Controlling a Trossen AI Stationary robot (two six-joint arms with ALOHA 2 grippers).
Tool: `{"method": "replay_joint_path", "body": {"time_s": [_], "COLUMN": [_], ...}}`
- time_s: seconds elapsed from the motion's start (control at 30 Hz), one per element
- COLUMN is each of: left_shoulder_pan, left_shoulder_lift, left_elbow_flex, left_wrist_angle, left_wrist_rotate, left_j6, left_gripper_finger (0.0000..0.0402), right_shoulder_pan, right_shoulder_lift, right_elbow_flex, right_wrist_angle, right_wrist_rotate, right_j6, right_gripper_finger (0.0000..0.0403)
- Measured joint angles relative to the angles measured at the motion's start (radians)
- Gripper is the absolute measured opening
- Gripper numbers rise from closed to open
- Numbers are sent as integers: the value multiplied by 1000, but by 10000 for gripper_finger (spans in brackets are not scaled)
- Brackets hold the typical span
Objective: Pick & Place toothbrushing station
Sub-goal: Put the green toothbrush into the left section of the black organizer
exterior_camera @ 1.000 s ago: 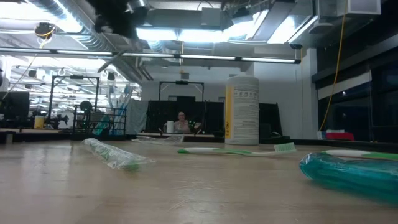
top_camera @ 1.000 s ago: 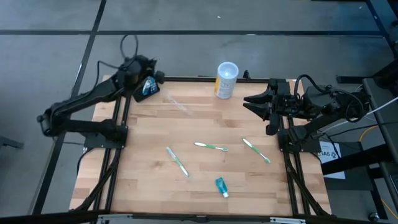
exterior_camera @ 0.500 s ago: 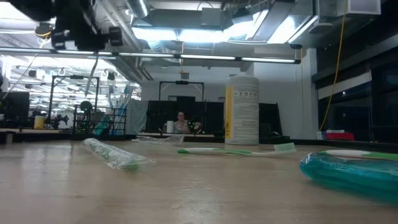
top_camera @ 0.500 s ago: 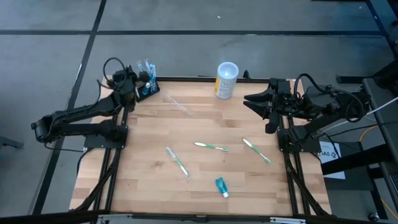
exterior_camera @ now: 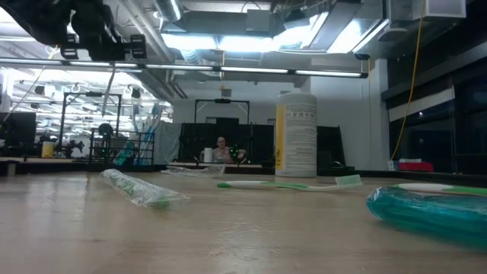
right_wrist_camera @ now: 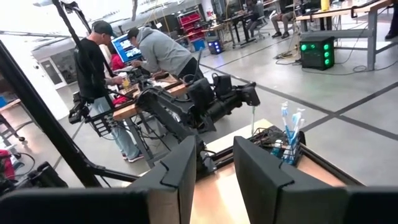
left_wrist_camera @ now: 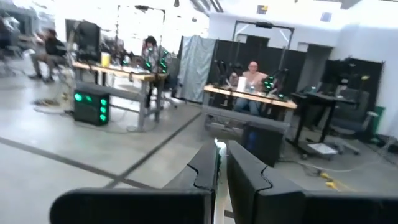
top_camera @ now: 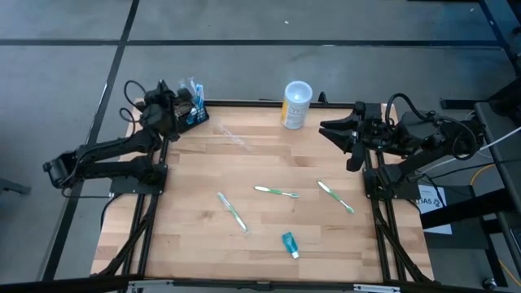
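Toothbrushing station (top_camera: 192, 112), small black block with brushes upright, sits at table's 11 o'clock corner; likely light, rigid, top-heavy, so pinch the block's sides low; left gripper (top_camera: 159, 104) pressed together just beside it, holding a toothbrush; right gripper (top_camera: 327, 130) spread, at 2 o'clock edge.
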Motion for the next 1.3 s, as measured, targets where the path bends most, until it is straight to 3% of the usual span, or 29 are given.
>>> {"method": "replay_joint_path", "body": {"time_s": [0.27,0.47,0.77,1.03,1.3], "left_shoulder_pan": [68,116,166,147,152], "left_shoulder_lift": [27,132,253,256,256], "left_elbow_flex": [0,0,2,2,2], "left_wrist_angle": [25,51,203,169,-33], "left_wrist_rotate": [40,88,136,117,110], "left_j6": [52,-4,38,87,-70], "left_gripper_finger": [12,12,12,12,19], "right_shoulder_pan": [-2,-5,-5,-5,-5], "right_shoulder_lift": [0,0,0,0,0], "right_elbow_flex": [0,0,0,0,0], "right_wrist_angle": [0,33,57,69,76], "right_wrist_rotate": [8,8,8,26,26], "right_j6": [4,10,30,30,30], "right_gripper_finger": [110,110,110,110,110]}}
